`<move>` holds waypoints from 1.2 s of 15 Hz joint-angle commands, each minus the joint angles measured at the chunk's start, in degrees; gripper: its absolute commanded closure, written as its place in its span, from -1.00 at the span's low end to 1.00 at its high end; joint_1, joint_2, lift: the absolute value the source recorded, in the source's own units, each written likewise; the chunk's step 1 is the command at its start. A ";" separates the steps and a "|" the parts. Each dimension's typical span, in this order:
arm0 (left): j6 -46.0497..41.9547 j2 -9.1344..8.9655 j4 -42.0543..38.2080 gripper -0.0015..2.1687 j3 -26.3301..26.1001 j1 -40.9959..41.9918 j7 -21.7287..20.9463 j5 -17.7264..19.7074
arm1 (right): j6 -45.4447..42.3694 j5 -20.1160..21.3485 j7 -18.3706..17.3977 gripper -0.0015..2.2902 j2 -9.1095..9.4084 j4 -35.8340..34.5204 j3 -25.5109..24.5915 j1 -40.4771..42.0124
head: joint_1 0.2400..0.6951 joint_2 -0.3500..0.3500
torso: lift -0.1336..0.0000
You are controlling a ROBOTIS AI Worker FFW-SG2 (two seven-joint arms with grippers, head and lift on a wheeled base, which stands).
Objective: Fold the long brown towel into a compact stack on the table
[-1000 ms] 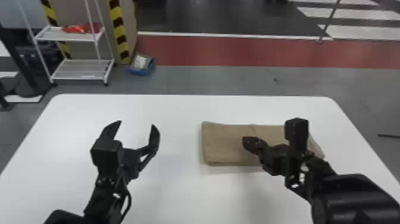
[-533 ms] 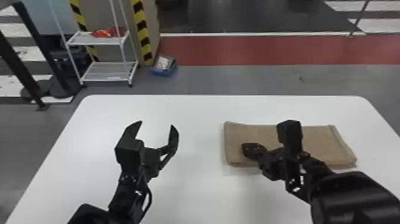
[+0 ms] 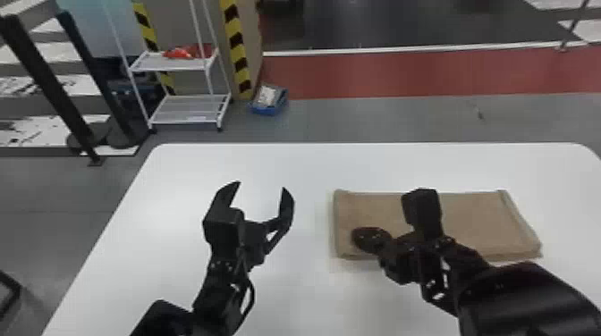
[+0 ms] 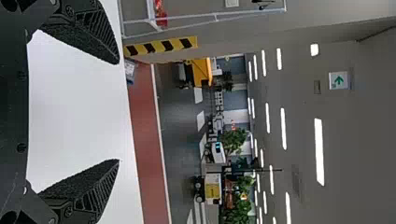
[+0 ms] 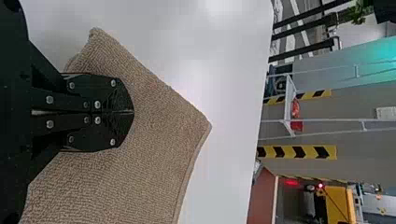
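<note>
Just beneath the right hand (image 3: 369, 239) lies the folded brown towel (image 3: 474, 216).

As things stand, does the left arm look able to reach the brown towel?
Probably yes: the left gripper is open to the left of the towel and nothing stands between them, though the right gripper partly covers the towel's left end.

We count two grippers, left (image 3: 262, 185) and right (image 3: 360, 239), one towel (image 3: 474, 216), one table (image 3: 179, 192), one rack (image 3: 190, 109) and one blue box (image 3: 268, 108).
</note>
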 commanded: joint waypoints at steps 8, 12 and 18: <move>0.00 0.00 -1.62 -0.87 -0.29 1.23 0.62 -0.08 | -7.61 -0.92 -4.22 -0.82 -0.25 -10.28 -6.15 4.84 | 1.00 0.41 | -0.68; -0.17 0.00 -2.58 -0.82 -4.86 1.06 1.33 -0.43 | -4.45 -6.73 -2.63 -0.95 -4.91 -11.95 -19.95 5.10 | 1.00 0.11 | -0.68; 6.51 -1.58 1.81 0.27 -15.41 -5.97 0.89 -0.34 | -4.80 -14.28 2.11 -0.93 -9.30 -6.15 -36.74 6.60 | 1.00 -0.74 | -0.68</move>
